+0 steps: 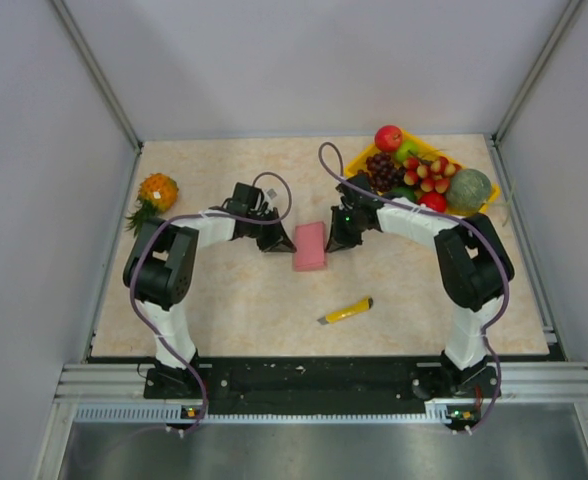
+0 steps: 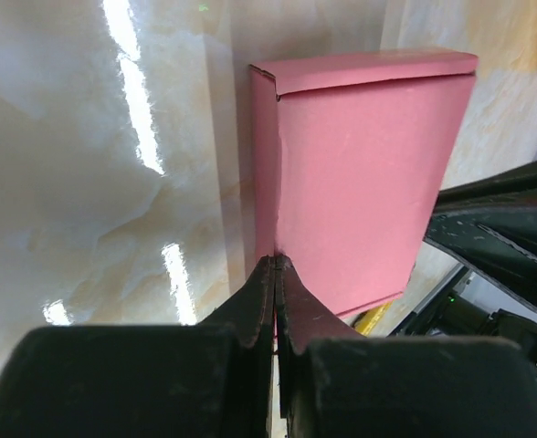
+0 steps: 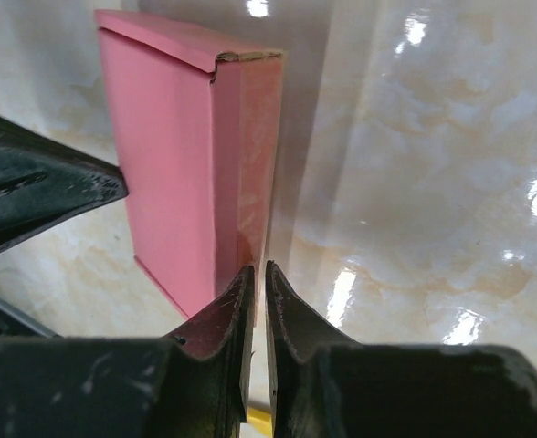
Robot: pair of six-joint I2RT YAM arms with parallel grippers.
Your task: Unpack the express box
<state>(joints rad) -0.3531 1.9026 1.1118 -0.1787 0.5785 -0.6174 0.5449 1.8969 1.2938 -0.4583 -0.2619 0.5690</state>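
**Two grippers flank the pink box, one at each long side**

Both arms fold inward from their bases, elbows raised and bowed outward, forearms angling down toward the middle of the beige marble-patterned table (image 1: 234, 300). Between them lies the small flat pink cardboard express box (image 1: 309, 246), flat on the tabletop with its long sides facing the two tools.

The left gripper (image 2: 276, 263) points down at the box's left side. Its black fingers are pressed together with no gap, and their tips meet right at the box's side edge. The right gripper (image 3: 257, 271) mirrors it on the opposite side. Its fingers are drawn in to a thin slit, with the tips against the lower edge of the side wall. Whether either pair pinches any cardboard cannot be told. The box's end flap sits down, its cut edge showing at the corner.

A yellow plastic utility knife (image 1: 346, 312) lies nearer the bases, apart from the box. A yellow rectangular fruit tray (image 1: 355, 163) sits in the far right corner, and an orange toy pineapple (image 1: 156, 192) lies at the far left.
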